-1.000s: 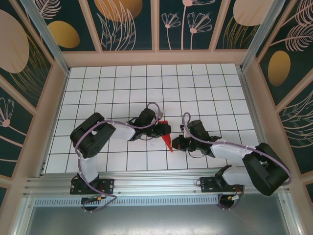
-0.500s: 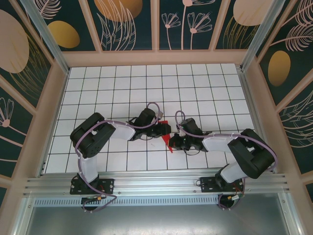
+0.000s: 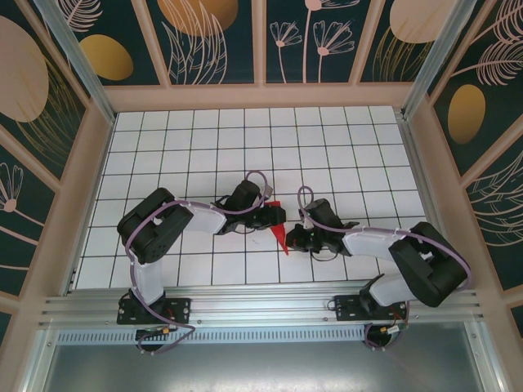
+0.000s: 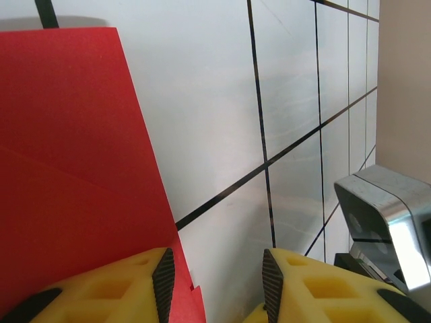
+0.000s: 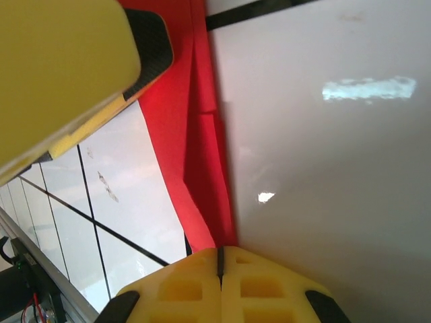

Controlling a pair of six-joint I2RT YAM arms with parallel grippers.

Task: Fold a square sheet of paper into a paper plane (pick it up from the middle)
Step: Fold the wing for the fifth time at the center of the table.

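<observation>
On the gridded bench (image 3: 163, 147) we see the folded red paper (image 3: 281, 235) lying between both claws. The left claw (image 4: 217, 282) stands partly open, one finger (image 4: 163, 276) over the paper's edge. The right claw (image 5: 219, 259) is closed, tips at its narrow end. From above, the whole wedge; the right wrist view adds the left claw's black pad (image 5: 151, 47) on it.

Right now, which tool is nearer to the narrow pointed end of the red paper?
Right. The right tool is shut with its tips at the narrow end of the red paper; the left tool is open at the wide end, one finger over the sheet.
</observation>
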